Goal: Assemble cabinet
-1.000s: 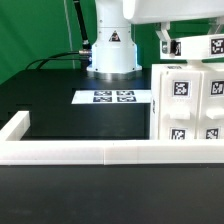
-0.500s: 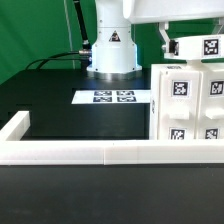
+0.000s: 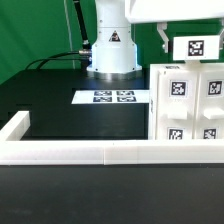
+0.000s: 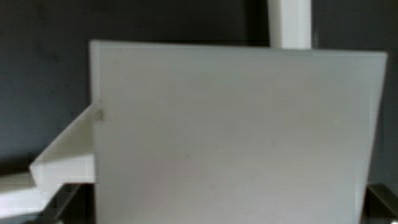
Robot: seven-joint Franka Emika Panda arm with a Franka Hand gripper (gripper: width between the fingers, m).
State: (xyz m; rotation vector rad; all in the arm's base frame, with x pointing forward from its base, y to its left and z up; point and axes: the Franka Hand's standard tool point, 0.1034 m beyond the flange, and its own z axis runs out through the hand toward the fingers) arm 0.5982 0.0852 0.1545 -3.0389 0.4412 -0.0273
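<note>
The cabinet body [image 3: 187,105] is a large white box with square black-and-white markers, standing at the exterior view's right. My gripper [image 3: 188,36] hangs just above its top and is shut on a small white panel [image 3: 196,47] that shows one marker. The panel sits slightly above the body's top edge. In the wrist view the held panel [image 4: 231,130] fills most of the picture. Dark fingertips [image 4: 59,200] show at its lower corners. A slanted white edge of the cabinet body [image 4: 68,150] shows behind it.
The marker board [image 3: 116,97] lies flat on the black table near the robot base [image 3: 110,50]. A long low white border rail [image 3: 70,152] runs along the front and turns back at the exterior view's left. Cables [image 3: 58,57] trail behind.
My gripper has turned the small panel while holding it over the cabinet body's top. The body has shifted slightly to the exterior view's left.
</note>
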